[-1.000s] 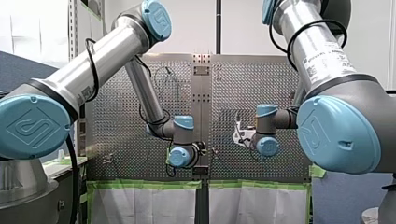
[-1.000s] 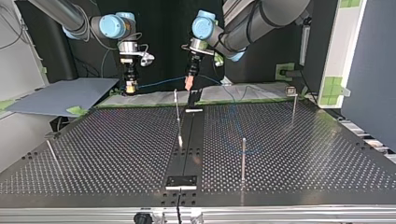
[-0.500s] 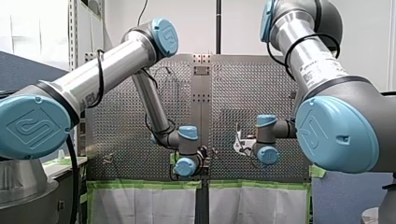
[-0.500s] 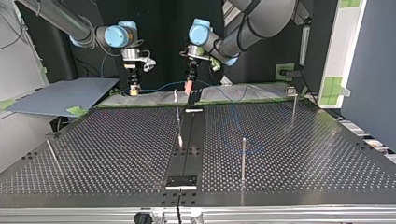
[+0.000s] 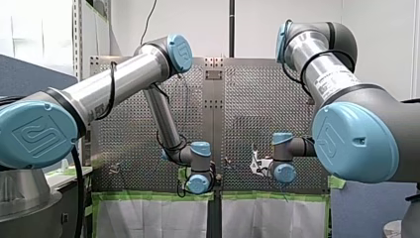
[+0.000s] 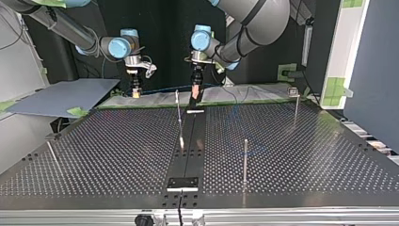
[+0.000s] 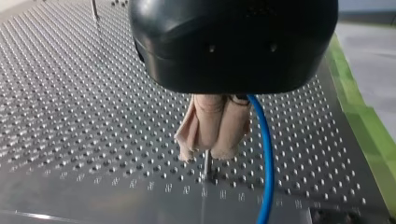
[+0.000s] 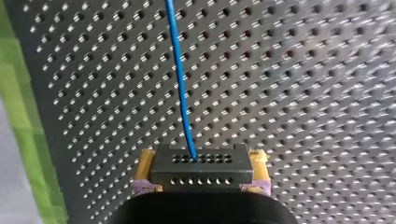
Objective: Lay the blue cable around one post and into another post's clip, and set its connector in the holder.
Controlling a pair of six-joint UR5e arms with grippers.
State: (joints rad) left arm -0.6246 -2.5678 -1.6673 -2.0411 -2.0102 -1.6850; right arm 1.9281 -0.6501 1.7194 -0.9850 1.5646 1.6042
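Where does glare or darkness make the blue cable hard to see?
Left wrist view: the blue cable stands out despite sheen on the table. Right wrist view: evenly lit, cable plain down to the connector. Top view: it is faint against the dark background. Front view: cable not visible.

Right tool (image 8: 201,169) clamping black connector (image 8: 201,173) — blue cable (image 8: 180,70) running ahead, perforated table (image 8: 303,93)

At the surface's (image 6: 117,141) far edge in the top view, the cable (image 7: 266,154) was strung from the connector (image 8: 201,168) in my right claw (image 6: 136,93), at the left, to my left claw (image 6: 195,93) near a post (image 6: 178,113).
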